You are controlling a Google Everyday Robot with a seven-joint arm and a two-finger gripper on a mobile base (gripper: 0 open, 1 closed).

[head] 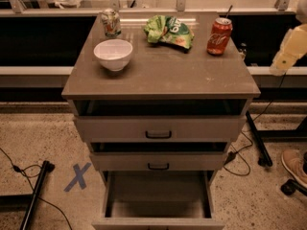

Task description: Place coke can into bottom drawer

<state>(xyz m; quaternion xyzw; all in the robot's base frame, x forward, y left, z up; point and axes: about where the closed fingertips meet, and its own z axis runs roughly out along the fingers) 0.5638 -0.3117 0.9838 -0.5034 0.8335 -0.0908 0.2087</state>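
Observation:
The coke can (pixel 218 36) stands upright at the back right of the cabinet top (pixel 192 75), red with white script and a silver top. The bottom drawer (pixel 158 198) is pulled out toward me and its inside is bare. My gripper (pixel 288 51) shows as a pale cream part at the right edge of the view. It is off the cabinet, to the right of the coke can and apart from it, holding nothing that I can see.
A white bowl (pixel 113 54), a pale green-and-silver can (pixel 111 23) and a green chip bag (pixel 169 31) sit on the cabinet top. The two upper drawers (pixel 158 128) are slightly ajar. A blue tape X (pixel 77 176), cables and a black stand leg (pixel 33 195) lie on the floor at left. A shoe (pixel 293 166) is at right.

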